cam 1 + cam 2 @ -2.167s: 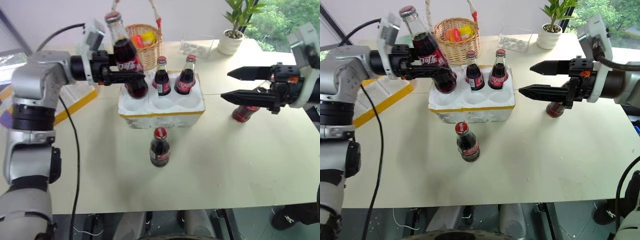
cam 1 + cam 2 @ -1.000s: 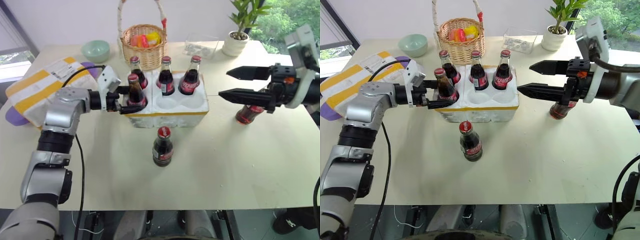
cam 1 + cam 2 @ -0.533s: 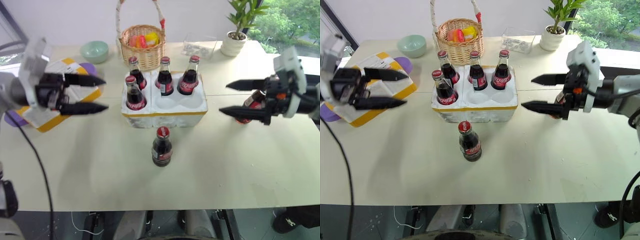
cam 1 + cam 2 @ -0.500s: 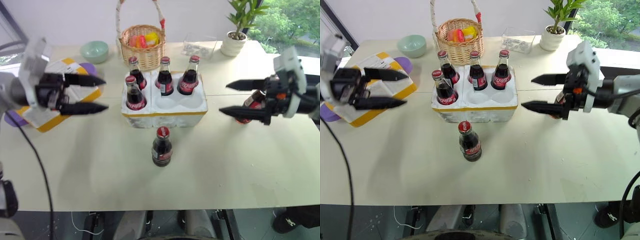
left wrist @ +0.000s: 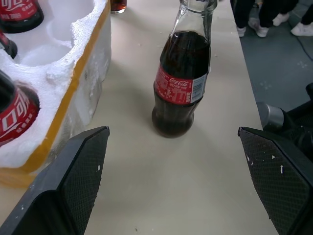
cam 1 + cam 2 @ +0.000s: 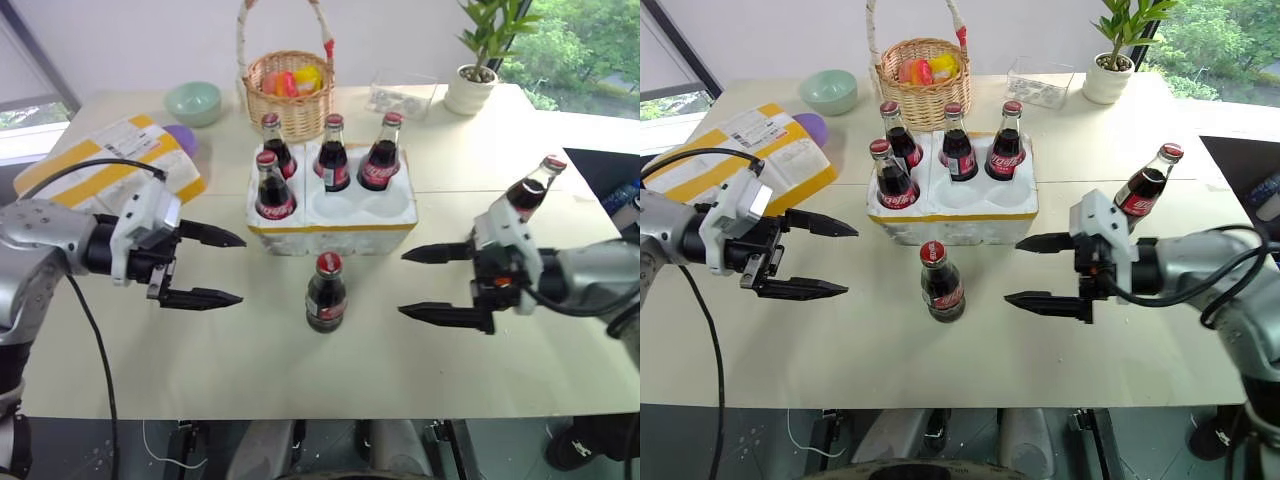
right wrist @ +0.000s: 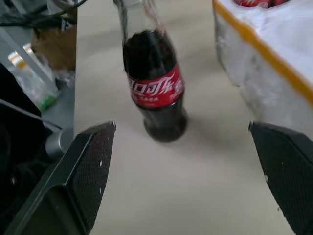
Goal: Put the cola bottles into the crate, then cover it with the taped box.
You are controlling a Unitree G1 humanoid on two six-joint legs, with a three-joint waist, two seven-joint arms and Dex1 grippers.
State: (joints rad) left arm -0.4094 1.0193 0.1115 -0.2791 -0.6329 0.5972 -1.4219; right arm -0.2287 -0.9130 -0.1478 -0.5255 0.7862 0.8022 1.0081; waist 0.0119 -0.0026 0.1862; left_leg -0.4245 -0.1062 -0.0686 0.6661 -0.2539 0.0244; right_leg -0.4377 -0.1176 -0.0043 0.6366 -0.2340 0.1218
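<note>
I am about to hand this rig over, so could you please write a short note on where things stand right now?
Left pincer: open, empty, low over the table, left of the loose bottle.
Right pincer: open, empty, on that bottle's right.
Crate: four bottles standing in wells; the front middle and front right wells are free.
One bottle stands on the table just in front of the crate, between the pincers. Another bottle stands behind the right arm.
Taped box: on the table's left, untouched.
Left: load two bottles, then cover the crate with the box.
</note>
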